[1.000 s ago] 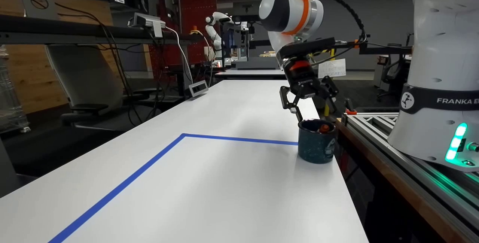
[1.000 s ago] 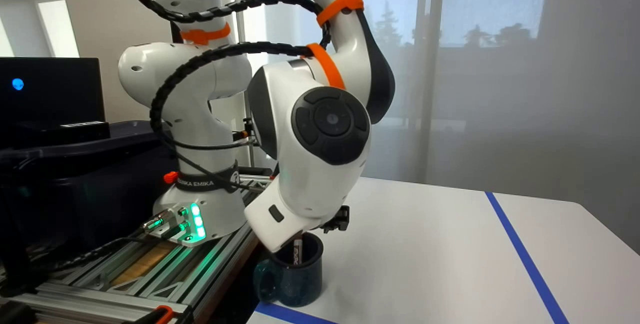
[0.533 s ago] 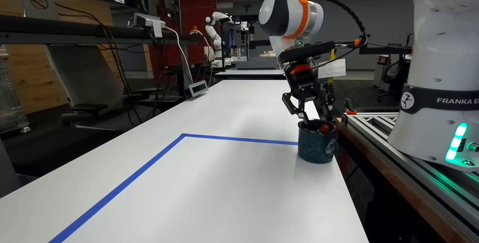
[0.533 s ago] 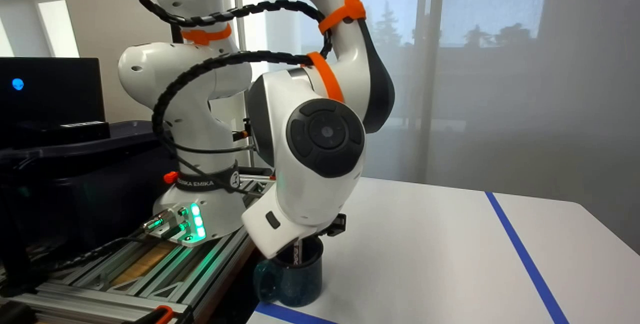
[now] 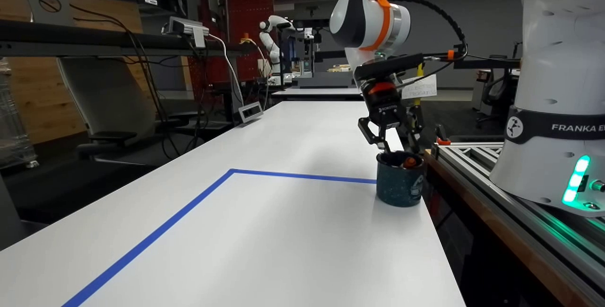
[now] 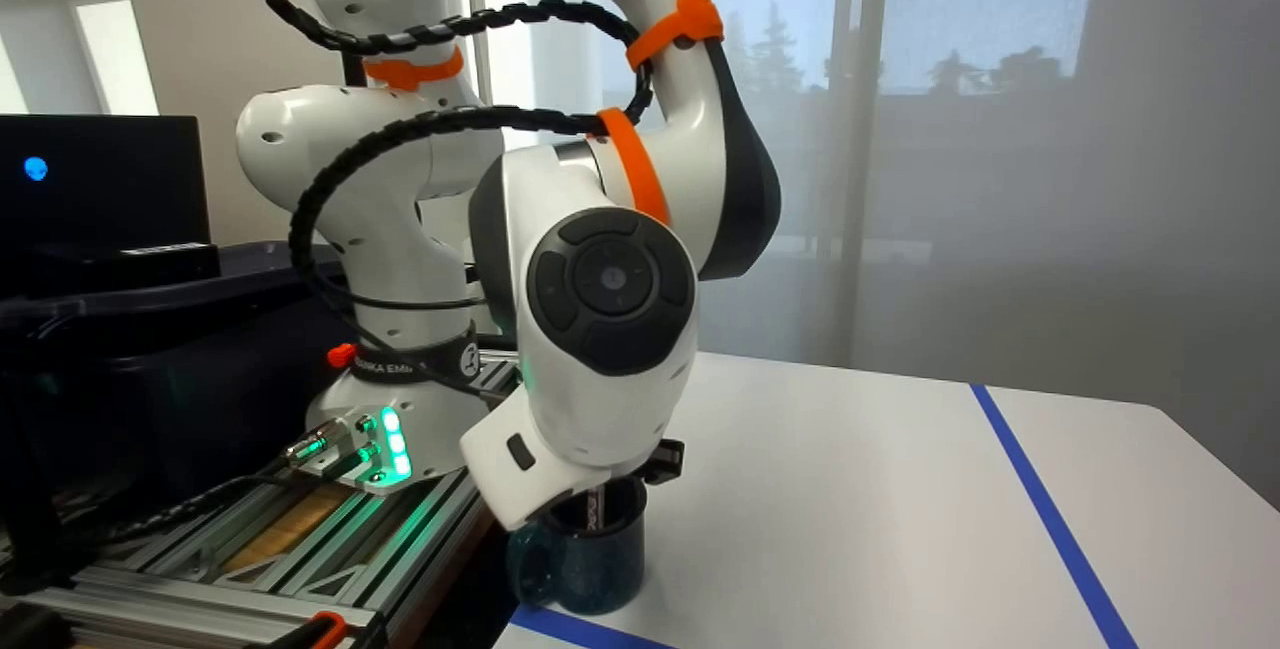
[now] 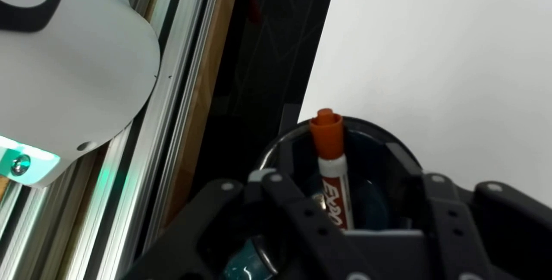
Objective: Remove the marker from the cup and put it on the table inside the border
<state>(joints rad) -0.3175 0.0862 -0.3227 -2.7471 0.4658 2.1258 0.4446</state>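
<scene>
- The marker is in the cup, its orange cap uppermost; it seems to lean on the rim, which leaves the cap end handy for a pinch from above.
- The fingers are parted, one to its left and one to its right in the wrist view, with a gap on each side, so nothing is gripped; I read this straddle as lining up for the squeeze.
- The cup stands upright on the table, near the edge by the robot's base, just inside the blue tape border (probably a short carry, then, once the marker is out).
- The marker's lower end is hidden by the fingers and the cup, and how deep the fingers reach into the cup is hard to judge.
- In an exterior view the robot's wrist covers most of the fingers; the tape runs out of frame, so its whole outline cannot be traced.
</scene>
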